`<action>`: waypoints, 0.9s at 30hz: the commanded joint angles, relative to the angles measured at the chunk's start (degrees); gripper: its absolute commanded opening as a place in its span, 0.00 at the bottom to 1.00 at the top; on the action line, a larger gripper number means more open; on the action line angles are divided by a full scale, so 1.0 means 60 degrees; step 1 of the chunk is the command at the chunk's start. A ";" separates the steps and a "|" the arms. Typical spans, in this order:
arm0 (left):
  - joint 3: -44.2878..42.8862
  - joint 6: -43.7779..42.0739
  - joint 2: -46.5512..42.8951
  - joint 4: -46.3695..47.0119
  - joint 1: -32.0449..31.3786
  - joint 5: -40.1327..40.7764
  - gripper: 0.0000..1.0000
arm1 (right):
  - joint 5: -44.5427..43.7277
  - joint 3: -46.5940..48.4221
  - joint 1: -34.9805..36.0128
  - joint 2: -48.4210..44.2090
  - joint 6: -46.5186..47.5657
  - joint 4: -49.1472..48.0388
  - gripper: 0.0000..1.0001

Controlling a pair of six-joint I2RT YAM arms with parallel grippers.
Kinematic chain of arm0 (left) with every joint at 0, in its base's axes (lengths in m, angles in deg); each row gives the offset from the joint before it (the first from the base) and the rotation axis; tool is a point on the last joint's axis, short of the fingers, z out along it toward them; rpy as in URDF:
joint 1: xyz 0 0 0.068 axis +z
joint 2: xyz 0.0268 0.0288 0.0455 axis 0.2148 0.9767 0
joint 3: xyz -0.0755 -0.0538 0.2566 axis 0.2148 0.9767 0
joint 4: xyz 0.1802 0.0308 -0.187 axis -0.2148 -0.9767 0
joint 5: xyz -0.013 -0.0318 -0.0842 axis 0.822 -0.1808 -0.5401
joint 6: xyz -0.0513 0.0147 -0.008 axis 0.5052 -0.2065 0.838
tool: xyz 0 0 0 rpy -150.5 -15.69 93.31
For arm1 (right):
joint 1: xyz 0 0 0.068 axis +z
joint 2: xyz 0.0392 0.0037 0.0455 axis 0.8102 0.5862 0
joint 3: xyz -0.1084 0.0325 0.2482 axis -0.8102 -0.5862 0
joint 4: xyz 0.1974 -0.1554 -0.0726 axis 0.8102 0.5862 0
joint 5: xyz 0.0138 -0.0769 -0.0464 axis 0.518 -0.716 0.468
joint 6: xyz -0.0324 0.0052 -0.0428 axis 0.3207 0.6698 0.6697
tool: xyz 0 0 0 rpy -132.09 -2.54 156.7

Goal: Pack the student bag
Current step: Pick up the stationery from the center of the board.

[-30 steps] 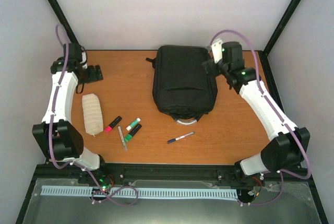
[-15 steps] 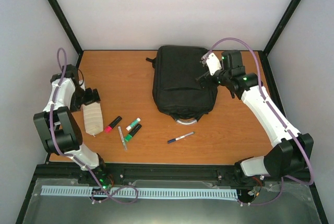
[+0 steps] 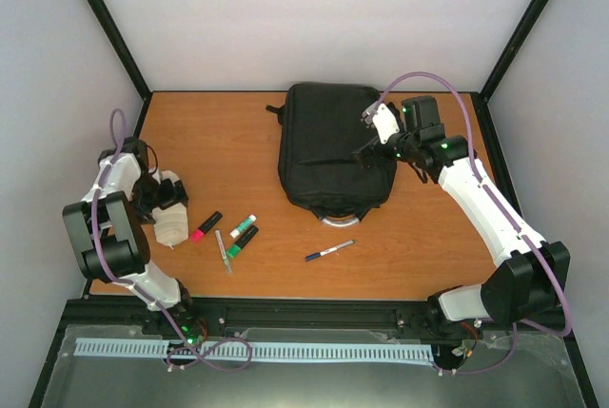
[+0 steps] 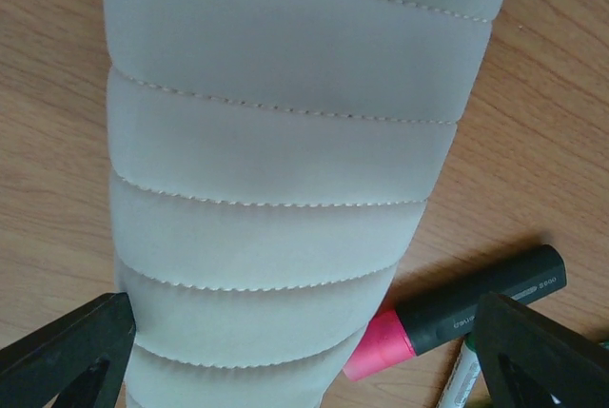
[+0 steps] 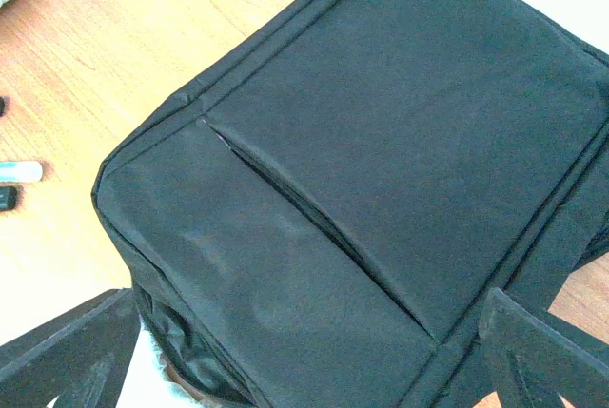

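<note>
Black fabric, soft and roughly rectangular: the bag lies flat toward the far side of the table, its grey loop handle facing us and a pocket seam running across its front. We see no opening in it, so by our reckoning we are right at the start. The cream pouch, pink highlighter, green highlighter and pen all lie out on the wood, unpacked. The left gripper hangs over the pouch, jaws spread wide either side of it, clamping nothing. The right gripper hovers above the bag's right side, also wide and empty. Opening the bag and loading everything is left to do.
</note>
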 commanded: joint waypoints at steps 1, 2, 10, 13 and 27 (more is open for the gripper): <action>-0.0012 0.0281 0.0422 0.0193 0.0088 -0.0145 1.00 | 0.0239 -0.0069 -0.0004 -0.0045 -0.0074 0.0025 1.00; -0.0018 0.0273 0.0511 0.0244 0.0088 -0.0118 1.00 | 0.0225 -0.0076 0.0006 -0.0041 -0.0054 0.0037 1.00; -0.0114 0.0156 0.1201 0.0498 0.0081 0.0016 1.00 | 0.0213 -0.0282 0.0003 -0.0201 -0.0017 -0.0007 1.00; -0.0220 0.0119 0.1397 0.0523 0.0085 0.0070 0.97 | 0.0220 -0.0360 0.0006 -0.0272 0.0003 -0.0017 1.00; -0.1060 -0.0350 0.1271 0.0451 0.0089 -0.0465 0.57 | 0.0026 -0.0805 0.0006 -0.0605 0.0095 -0.0098 1.00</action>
